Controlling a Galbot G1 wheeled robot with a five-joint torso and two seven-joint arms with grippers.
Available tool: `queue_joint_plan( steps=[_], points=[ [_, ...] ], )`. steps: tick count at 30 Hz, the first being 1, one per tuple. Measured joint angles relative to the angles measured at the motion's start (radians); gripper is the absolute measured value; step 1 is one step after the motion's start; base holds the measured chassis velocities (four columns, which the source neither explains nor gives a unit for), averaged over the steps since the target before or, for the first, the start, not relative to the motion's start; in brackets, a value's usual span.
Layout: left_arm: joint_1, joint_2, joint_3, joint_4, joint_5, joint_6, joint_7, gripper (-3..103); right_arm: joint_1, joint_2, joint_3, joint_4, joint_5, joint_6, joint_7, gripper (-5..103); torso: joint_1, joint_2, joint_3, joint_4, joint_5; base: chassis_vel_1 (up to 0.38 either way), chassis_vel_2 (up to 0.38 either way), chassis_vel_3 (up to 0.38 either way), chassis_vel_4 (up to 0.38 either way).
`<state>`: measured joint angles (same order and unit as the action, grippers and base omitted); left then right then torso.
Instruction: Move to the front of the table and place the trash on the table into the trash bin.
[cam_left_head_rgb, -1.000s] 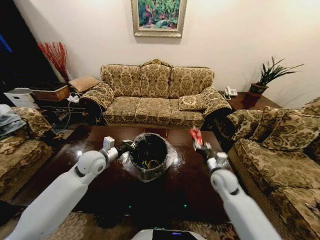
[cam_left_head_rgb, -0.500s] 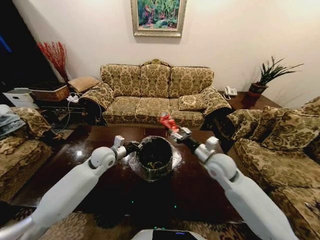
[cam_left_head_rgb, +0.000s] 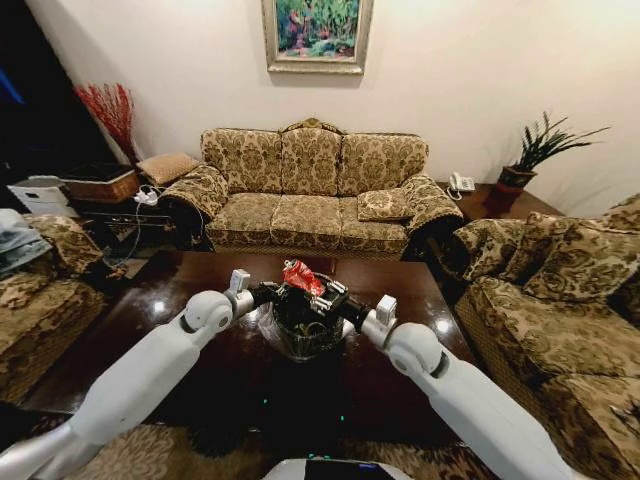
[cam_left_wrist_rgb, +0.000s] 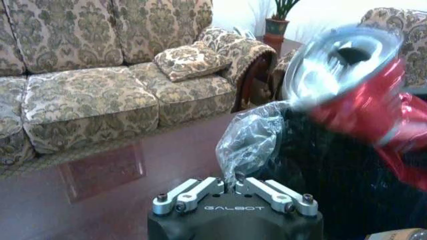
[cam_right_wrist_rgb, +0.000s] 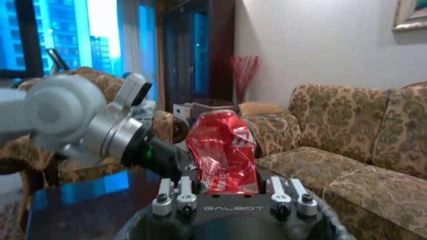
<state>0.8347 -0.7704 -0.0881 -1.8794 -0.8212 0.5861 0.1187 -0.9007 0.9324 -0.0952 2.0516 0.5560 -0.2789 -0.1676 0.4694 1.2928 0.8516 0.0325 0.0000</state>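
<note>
Right gripper (cam_left_head_rgb: 318, 292) opens to release the light, crushed red can (cam_left_head_rgb: 299, 277) above the bin (cam_left_head_rgb: 300, 340); left gripper (cam_left_wrist_rgb: 235, 186) pinches the liner (cam_left_wrist_rgb: 250, 140).

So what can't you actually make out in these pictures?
- Bin contents: head view, hidden by the red can and both arms.
- Can's label: left wrist view, blurred and cut off at the edge.
- Right gripper fingers' tips: right wrist view, behind the can.

trash bin (cam_left_head_rgb: 303, 335) on table (cam_left_head_rgb: 200, 300) | can (cam_left_head_rgb: 298, 277) above bin | sofa (cam_left_head_rgb: 310, 190) behind table
</note>
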Motion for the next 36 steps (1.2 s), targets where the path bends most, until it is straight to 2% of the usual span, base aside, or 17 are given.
queue_joint_plan(
  steps=[2,6,7,9,10,12,16,18,20,22,23,25,30,31,32,35,36],
  points=[
    [0.000,0.002,-0.002,-0.004,0.000,0.000,-0.001,3,-0.001,-0.004,0.001,0.002,-0.008,0.000,-0.001,57,0.000,0.000,0.000,0.0000,-0.0001,0.000,0.000,0.000,0.000],
    [0.001,0.011,-0.010,-0.019,-0.001,0.001,-0.008,3,-0.006,-0.026,0.012,0.025,-0.014,0.007,0.000,79,0.000,0.000,0.000,-0.0001,0.0000,0.000,0.000,0.000,0.000],
    [0.001,0.011,-0.010,-0.019,-0.001,0.001,-0.008,3,-0.006,-0.026,0.012,0.025,-0.014,0.007,0.000,79,0.000,0.000,0.000,-0.0001,0.0000,0.000,0.000,0.000,0.000],
    [0.005,0.014,-0.013,-0.026,-0.003,0.004,-0.014,3,-0.014,-0.038,0.023,0.039,-0.010,0.011,0.005,90,0.000,0.000,0.000,-0.0001,-0.0001,0.000,0.000,0.000,0.000],
    [0.005,0.014,-0.013,-0.026,-0.003,0.004,-0.014,3,-0.014,-0.038,0.023,0.039,-0.010,0.011,0.005,90,0.000,0.000,0.000,-0.0001,-0.0001,0.000,0.000,0.000,0.000],
    [0.013,0.019,-0.019,-0.039,-0.004,0.006,-0.018,3,-0.023,-0.051,0.034,0.060,-0.001,0.015,0.018,98,0.000,0.000,0.000,-0.0001,-0.0001,0.000,0.000,0.000,0.000],
    [0.022,0.021,-0.030,-0.050,-0.004,0.008,-0.028,3,-0.030,-0.061,0.052,0.103,0.040,0.021,0.082,100,0.000,0.000,0.000,-0.0001,0.0000,0.000,0.000,0.000,0.000],
    [0.029,0.018,-0.042,-0.050,0.004,0.007,-0.042,3,-0.033,-0.066,0.072,0.146,0.084,0.022,0.152,100,0.000,0.000,0.000,-0.0002,0.0001,0.000,0.000,0.000,0.000],
    [0.045,0.013,-0.062,-0.039,0.050,-0.009,-0.049,3,-0.034,-0.085,0.102,0.183,0.124,0.022,0.221,100,0.000,0.000,0.000,-0.0002,-0.0001,0.000,0.000,0.000,0.000],
    [0.058,0.013,-0.079,-0.031,0.082,-0.017,-0.047,3,-0.039,-0.099,0.122,0.195,0.137,0.022,0.254,100,0.000,0.000,0.000,-0.0001,-0.0006,0.000,0.000,0.000,0.000],
    [0.082,0.014,-0.116,-0.026,0.116,-0.024,-0.041,3,-0.059,-0.116,0.159,0.200,0.147,0.025,0.296,100,0.000,0.000,0.000,-0.0001,-0.0003,0.000,0.000,0.000,0.000],
    [0.110,0.014,-0.159,-0.023,0.136,-0.030,-0.037,3,-0.089,-0.121,0.206,0.196,0.153,0.026,0.318,100,0.000,0.000,0.000,0.0000,-0.0002,0.000,0.000,0.000,0.000],
    [0.245,-0.007,-0.343,-0.031,0.202,-0.072,0.005,3,-0.237,-0.093,0.422,0.154,0.117,0.032,0.307,100,0.000,0.000,0.000,0.0000,-0.0002,0.000,0.000,0.000,0.000],
    [0.288,-0.013,-0.409,-0.048,0.201,-0.067,0.022,3,-0.287,-0.085,0.491,0.157,0.110,0.029,0.295,100,0.000,0.000,0.000,0.0000,-0.0005,0.000,0.000,0.000,0.000],
    [0.288,-0.013,-0.409,-0.048,0.201,-0.067,0.022,3,-0.287,-0.085,0.491,0.157,0.110,0.029,0.295,100,0.000,0.000,0.000,0.0000,-0.0005,0.000,0.000,0.000,0.000],
    [0.432,-0.008,-0.633,-0.140,0.115,-0.022,0.045,3,-0.409,-0.068,0.646,0.168,0.094,0.022,0.253,100,0.000,0.000,0.000,-0.0003,0.0002,0.000,0.000,0.000,0.000],
    [0.432,-0.008,-0.633,-0.140,0.115,-0.022,0.045,3,-0.409,-0.068,0.646,0.168,0.094,0.022,0.253,100,0.000,0.000,0.000,-0.0003,0.0002,0.000,0.000,0.000,0.000]
  ],
)
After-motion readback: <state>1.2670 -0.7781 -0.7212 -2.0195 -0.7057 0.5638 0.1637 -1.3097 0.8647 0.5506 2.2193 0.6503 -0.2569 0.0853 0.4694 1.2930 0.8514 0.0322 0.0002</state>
